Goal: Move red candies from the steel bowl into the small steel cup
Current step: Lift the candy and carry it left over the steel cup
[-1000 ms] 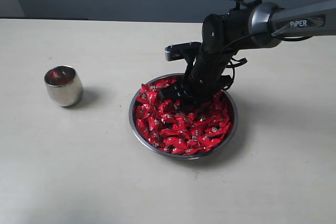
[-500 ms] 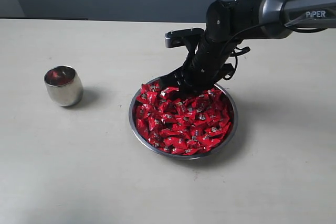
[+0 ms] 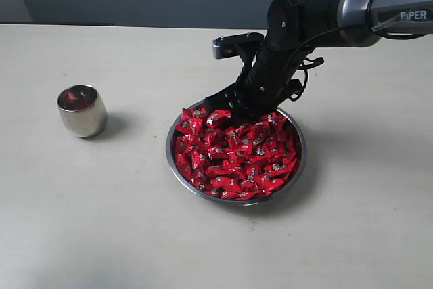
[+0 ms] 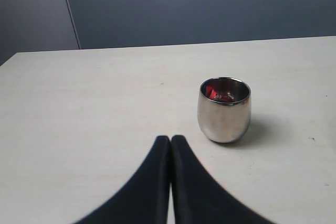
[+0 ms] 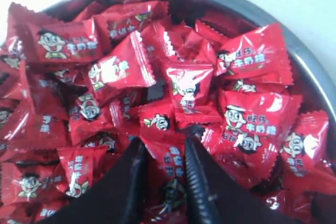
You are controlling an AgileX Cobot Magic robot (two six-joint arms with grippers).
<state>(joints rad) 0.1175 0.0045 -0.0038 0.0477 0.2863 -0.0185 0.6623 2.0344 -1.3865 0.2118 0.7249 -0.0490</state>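
The right gripper (image 3: 218,104) was sunk in the pile a second ago and has since come up. It now hangs at the far middle part of the steel bowl (image 3: 169,160), its fingers still among the candies at the top of the heap. In the right wrist view its fingers stand partly closed with a red candy (image 5: 167,174) pinched between them, so the pick appears to have worked, though not yet clear of the red candies (image 3: 237,157) around it. That would mean the next stretch is the carry leftward to the small steel cup (image 3: 82,111), which stands upright well to the left of the bowl. The cup already shows a few red wrappers inside it in the left wrist view. The bowl is still heaped, so the task looks far from done. The left gripper (image 4: 170,139) is closed on nothing, fingers pressed together, on the near side of the cup. The right arm carries the white lettering "PiPER" (image 3: 413,15). Each wrapper bears a cartoon child's face and white Chinese characters, too blurred to read with confidence.
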